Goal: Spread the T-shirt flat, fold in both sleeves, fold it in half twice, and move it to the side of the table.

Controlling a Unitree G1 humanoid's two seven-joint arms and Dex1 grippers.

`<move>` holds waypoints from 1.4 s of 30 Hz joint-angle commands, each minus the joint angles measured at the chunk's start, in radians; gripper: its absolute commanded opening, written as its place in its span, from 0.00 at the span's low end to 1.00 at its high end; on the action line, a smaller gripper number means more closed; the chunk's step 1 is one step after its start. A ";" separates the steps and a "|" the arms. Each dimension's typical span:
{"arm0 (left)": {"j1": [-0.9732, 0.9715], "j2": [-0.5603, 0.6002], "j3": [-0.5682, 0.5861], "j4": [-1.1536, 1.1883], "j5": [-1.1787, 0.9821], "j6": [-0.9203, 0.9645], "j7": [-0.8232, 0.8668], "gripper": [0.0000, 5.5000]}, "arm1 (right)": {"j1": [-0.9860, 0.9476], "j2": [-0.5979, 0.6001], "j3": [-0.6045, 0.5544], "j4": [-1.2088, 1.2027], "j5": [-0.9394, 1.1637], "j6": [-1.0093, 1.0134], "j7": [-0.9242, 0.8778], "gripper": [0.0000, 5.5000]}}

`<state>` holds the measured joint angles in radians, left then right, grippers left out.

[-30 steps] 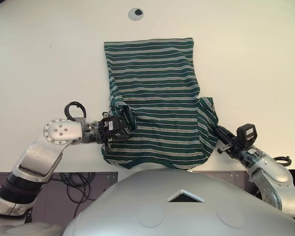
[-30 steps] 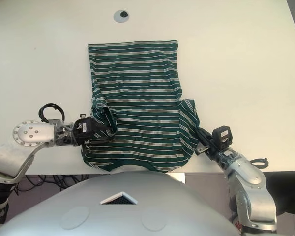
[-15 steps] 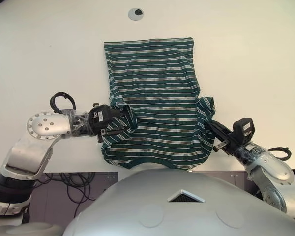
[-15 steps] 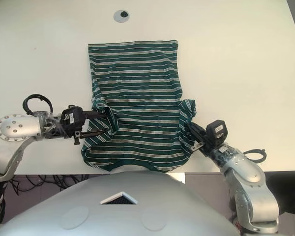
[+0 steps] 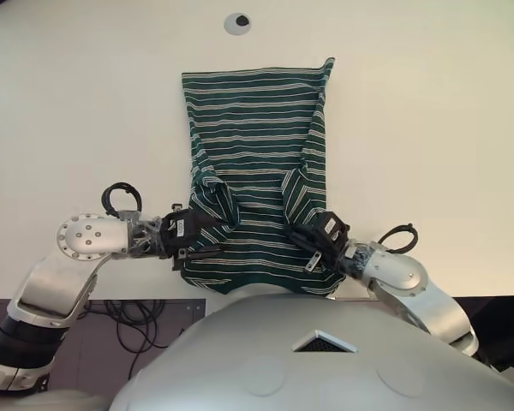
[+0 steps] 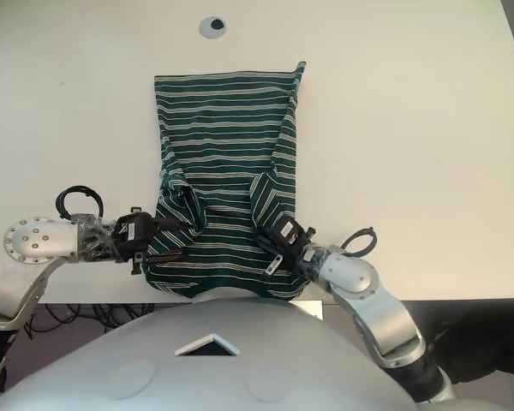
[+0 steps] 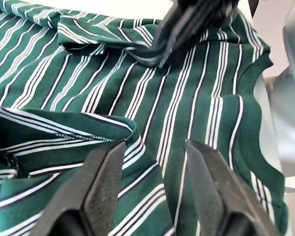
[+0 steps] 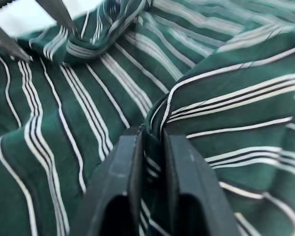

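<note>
Through the left eye view I have the dark green T-shirt [image 5: 248,145] with thin white stripes lying lengthwise in the middle of the pale worktop [image 5: 428,128]. Its near end is at the front edge and its far end stops short of a small round grey grommet [image 5: 236,23] set in the surface. The shirt's right side is folded over toward the middle in a long slanting flap, and the left sleeve is bunched inward on the body. My left pincer [image 5: 207,241] sits at the shirt's left edge, just beside that bunched sleeve. My right pincer [image 5: 301,241] lies on the near half of the shirt, at the low end of the flap. Each pincer housing carries a small white sticker, too small for me to read. Black cables [image 5: 135,315] hang below the worktop's front edge on the left. The right eye view gives me the same layout. The left wrist view settles what the head cannot: the left pincer's two black fingers [image 7: 101,182] stand apart, open, with striped cloth and the sleeve's hemmed edge between and under them. Farther off in that view, the right pincer pinches a ridge of cloth. The right wrist view shows that pincer closed on a fold of the shirt, with the left pincer's tips apart at the cloth's far side.
</note>
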<state>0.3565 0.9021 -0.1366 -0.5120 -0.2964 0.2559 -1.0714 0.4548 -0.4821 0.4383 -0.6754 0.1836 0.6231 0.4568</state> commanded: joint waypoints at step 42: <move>0.088 0.070 0.069 0.419 0.287 -0.729 -0.091 0.59 | 0.231 -0.315 -0.168 0.113 -0.606 -0.875 0.170 0.53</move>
<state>0.4378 0.9600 -0.0316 -0.1018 -0.0884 -0.4822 -1.1642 0.6814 -0.7936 0.2518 -0.5693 -0.3939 -0.2589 0.6119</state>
